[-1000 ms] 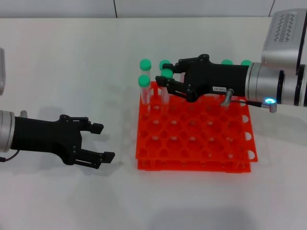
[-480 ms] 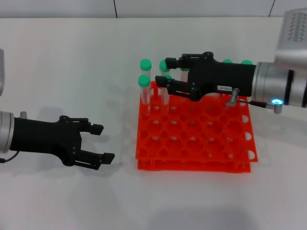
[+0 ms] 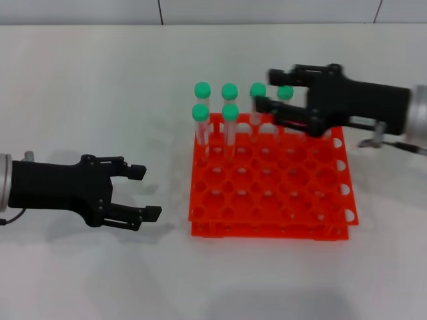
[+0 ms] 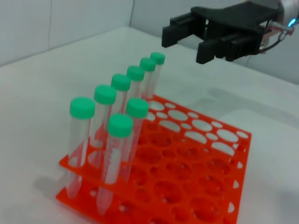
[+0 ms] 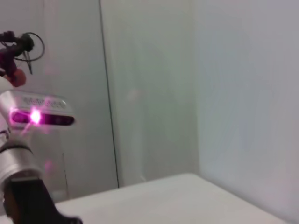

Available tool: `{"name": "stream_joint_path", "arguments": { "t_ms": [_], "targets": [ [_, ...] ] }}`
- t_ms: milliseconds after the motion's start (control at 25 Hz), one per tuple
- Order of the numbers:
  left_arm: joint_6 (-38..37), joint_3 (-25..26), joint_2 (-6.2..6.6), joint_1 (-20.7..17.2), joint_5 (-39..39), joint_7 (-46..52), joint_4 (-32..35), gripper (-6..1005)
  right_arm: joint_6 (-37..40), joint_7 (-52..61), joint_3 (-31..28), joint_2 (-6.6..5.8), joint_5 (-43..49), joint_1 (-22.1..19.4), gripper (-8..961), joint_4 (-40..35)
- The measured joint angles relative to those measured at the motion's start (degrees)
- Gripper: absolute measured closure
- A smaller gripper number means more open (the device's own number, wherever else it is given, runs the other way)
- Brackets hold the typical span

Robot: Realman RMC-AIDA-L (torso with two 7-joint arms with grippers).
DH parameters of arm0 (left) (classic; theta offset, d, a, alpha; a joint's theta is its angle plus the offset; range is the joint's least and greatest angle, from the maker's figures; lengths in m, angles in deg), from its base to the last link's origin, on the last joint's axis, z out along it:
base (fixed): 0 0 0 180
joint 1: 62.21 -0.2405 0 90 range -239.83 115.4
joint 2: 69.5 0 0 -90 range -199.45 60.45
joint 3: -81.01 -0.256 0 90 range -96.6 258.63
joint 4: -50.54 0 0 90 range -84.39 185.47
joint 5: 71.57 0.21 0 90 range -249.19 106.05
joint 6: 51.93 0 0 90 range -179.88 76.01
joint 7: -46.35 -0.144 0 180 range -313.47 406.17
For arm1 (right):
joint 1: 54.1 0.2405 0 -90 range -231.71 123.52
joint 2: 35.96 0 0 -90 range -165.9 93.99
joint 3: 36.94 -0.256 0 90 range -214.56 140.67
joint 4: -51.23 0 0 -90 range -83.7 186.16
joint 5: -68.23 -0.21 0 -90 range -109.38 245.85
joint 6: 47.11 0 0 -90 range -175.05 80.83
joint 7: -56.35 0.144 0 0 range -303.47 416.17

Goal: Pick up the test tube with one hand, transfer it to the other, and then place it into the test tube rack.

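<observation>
The orange-red test tube rack (image 3: pixel 280 195) stands in the middle of the table; it also shows in the left wrist view (image 4: pixel 187 179). Several green-capped tubes stand upright along its far row. Two more stand in the second row, one of them the test tube (image 3: pixel 231 113), free of any gripper, also in the left wrist view (image 4: pixel 138 108). My right gripper (image 3: pixel 271 90) is open and empty, above the rack's far edge and to the right of that tube; the left wrist view (image 4: pixel 192 41) shows it too. My left gripper (image 3: pixel 143 193) is open and empty, low over the table left of the rack.
The white table (image 3: pixel 100 100) ends at a pale wall behind the rack. The rack's near rows of holes (image 3: pixel 267 200) hold nothing. The right wrist view shows only the wall, a strip of table and a lit robot part (image 5: pixel 35 116).
My right gripper let go of the tube, which now stands in the rack's second row, and drew back to the right. My left gripper barely moved.
</observation>
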Motion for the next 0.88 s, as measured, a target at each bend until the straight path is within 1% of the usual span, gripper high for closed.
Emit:
{"name": "stream_joint_path", "arguments": {
  "t_ms": [120, 160, 200, 360, 440, 560, 720, 880],
  "targets": [
    [-1.2, 1.0, 0.07, -0.1, -1.3, -0.1, 0.3, 111, 4.8, 6.0, -6.1, -0.41, 7.4, -1.3, 440, -2.4],
    [-1.7, 1.6, 0.06, -0.1, -1.7, -0.1, 0.4, 111, 7.3, 8.3, -9.1, -0.47, 10.9, -1.5, 440, -3.2],
    [-2.2, 2.1, 0.01, -0.1, -2.1, -0.2, 0.4, 111, 8.3, 9.1, -10.1, -0.48, 12.1, -1.5, 441, -3.4],
    [-3.1, 3.3, -0.19, 0.1, -3.5, -0.5, 0.5, 111, 15.0, 12.8, -17.4, -0.63, 19.6, -1.3, 444, -4.0],
    [-3.3, 3.4, -0.2, 0.2, -4.4, -0.5, 0.5, 111, 16.4, 13.8, -20.3, -0.66, 22.0, -1.1, 445, -4.1],
    [-3.7, 3.4, -0.26, 0.2, -5.2, -0.5, 0.5, 111, 17.1, 14.1, -22.0, -0.84, 23.7, -1.1, 445, -4.1],
    [-3.7, 3.5, -0.33, 0.3, -5.6, -0.3, 0.5, 111, 17.2, 14.1, -22.2, -1.39, 24.3, -1.3, 443, -4.1],
    [-3.7, 3.5, -0.33, 0.4, -5.9, -0.2, 0.4, 111, 17.3, 14.2, -22.2, -1.4, 24.9, -1.3, 440, -4.1]
  ]
}}
